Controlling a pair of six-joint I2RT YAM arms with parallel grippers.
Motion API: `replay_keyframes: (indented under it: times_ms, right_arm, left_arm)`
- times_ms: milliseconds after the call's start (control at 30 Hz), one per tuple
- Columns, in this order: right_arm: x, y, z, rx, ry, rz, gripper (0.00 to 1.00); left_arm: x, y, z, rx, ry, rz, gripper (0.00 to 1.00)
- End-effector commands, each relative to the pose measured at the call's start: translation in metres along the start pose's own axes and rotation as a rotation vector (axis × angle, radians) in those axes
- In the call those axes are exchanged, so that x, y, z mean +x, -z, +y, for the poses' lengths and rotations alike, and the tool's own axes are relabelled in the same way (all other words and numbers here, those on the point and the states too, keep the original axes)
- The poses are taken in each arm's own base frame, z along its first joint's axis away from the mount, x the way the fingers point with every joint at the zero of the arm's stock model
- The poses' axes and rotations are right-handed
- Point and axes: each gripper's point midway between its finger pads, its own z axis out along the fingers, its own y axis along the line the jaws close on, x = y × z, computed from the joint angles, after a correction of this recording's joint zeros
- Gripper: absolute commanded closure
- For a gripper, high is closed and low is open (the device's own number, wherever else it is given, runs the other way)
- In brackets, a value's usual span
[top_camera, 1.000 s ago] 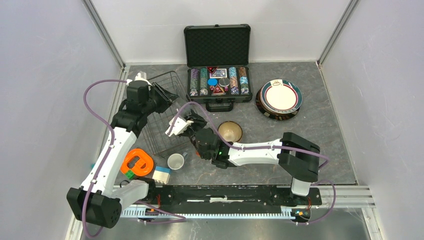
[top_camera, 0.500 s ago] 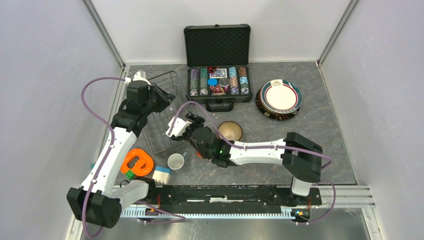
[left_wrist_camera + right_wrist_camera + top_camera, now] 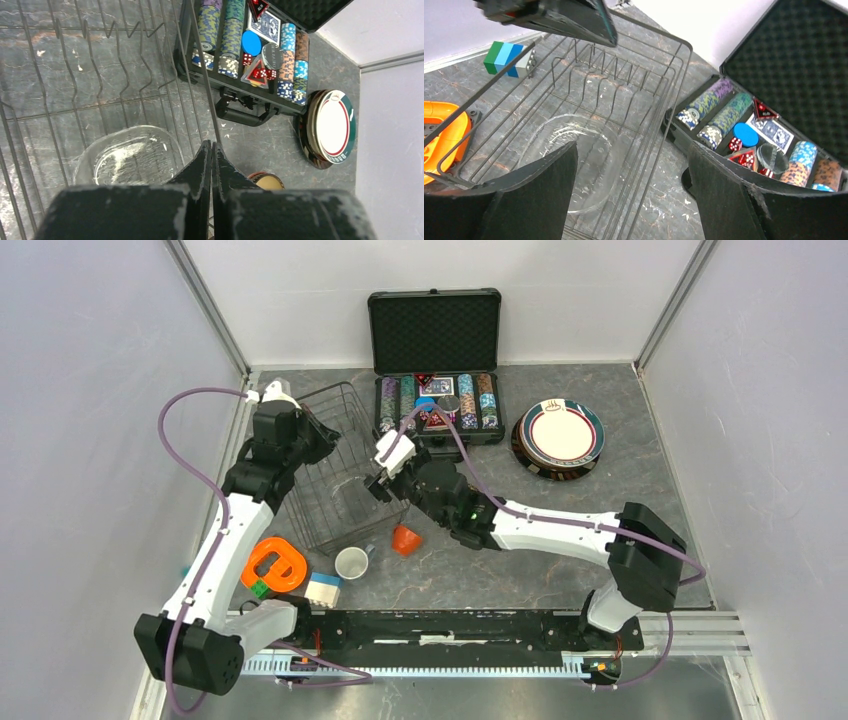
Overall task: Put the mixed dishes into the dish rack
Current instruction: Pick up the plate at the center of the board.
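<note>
The black wire dish rack (image 3: 352, 390) stands at the back left. My left gripper (image 3: 324, 436) sits at the rack's left side, and in the left wrist view this left gripper (image 3: 212, 145) is shut on nothing above the rack. My right gripper (image 3: 386, 472) hangs open over the rack's right edge with nothing between its fingers (image 3: 539, 185). A clear dish (image 3: 569, 165) lies inside the rack. An orange cup (image 3: 405, 538) and a white cup (image 3: 351, 562) sit on the table in front of the rack. Stacked plates (image 3: 558, 437) are at the back right. The tan bowl (image 3: 267, 181) shows only in the left wrist view.
An open black poker-chip case (image 3: 435, 380) stands just right of the rack at the back. An orange ring toy (image 3: 272, 563) and a white-and-blue block (image 3: 322, 590) lie near the front left. Grey walls close in the table on both sides.
My right gripper has opened and turned. The orange cup now shows on the table. My left gripper has shut.
</note>
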Motion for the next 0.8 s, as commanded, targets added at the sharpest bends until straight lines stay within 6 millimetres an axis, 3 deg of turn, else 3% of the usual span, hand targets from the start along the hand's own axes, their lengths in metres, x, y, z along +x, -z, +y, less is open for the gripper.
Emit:
replay_keyframes:
  times_ms: [0, 33, 100, 200, 433, 533, 767]
  right_arm:
    - [0.002, -0.002, -0.02, 0.004, -0.141, 0.024, 0.15]
    - [0.005, -0.006, -0.029, 0.008, -0.169, 0.048, 0.16]
    - [0.012, -0.013, -0.038, -0.016, -0.271, 0.096, 0.19]
    - [0.017, -0.02, -0.038, -0.105, -0.362, 0.134, 0.24]
    - [0.034, -0.013, -0.03, -0.143, -0.474, 0.191, 0.3]
    - [0.038, -0.007, -0.03, -0.142, -0.483, 0.206, 0.31]
    - [0.044, 0.001, -0.028, -0.152, -0.506, 0.225, 0.33]
  left_arm:
    - [-0.01, -0.001, 0.006, -0.029, -0.094, -0.024, 0.97]
    - [-0.006, -0.002, 0.01, -0.04, -0.107, -0.01, 0.9]
    - [0.005, -0.004, 0.013, -0.03, -0.149, 0.037, 0.59]
    - [0.033, -0.01, 0.024, -0.048, -0.196, 0.178, 0.39]
    - [0.078, -0.016, 0.074, -0.244, -0.24, 0.412, 0.32]
    - [0.083, -0.015, 0.1, -0.377, -0.249, 0.432, 0.32]
    - [0.094, -0.015, 0.135, -0.513, -0.191, 0.423, 0.33]
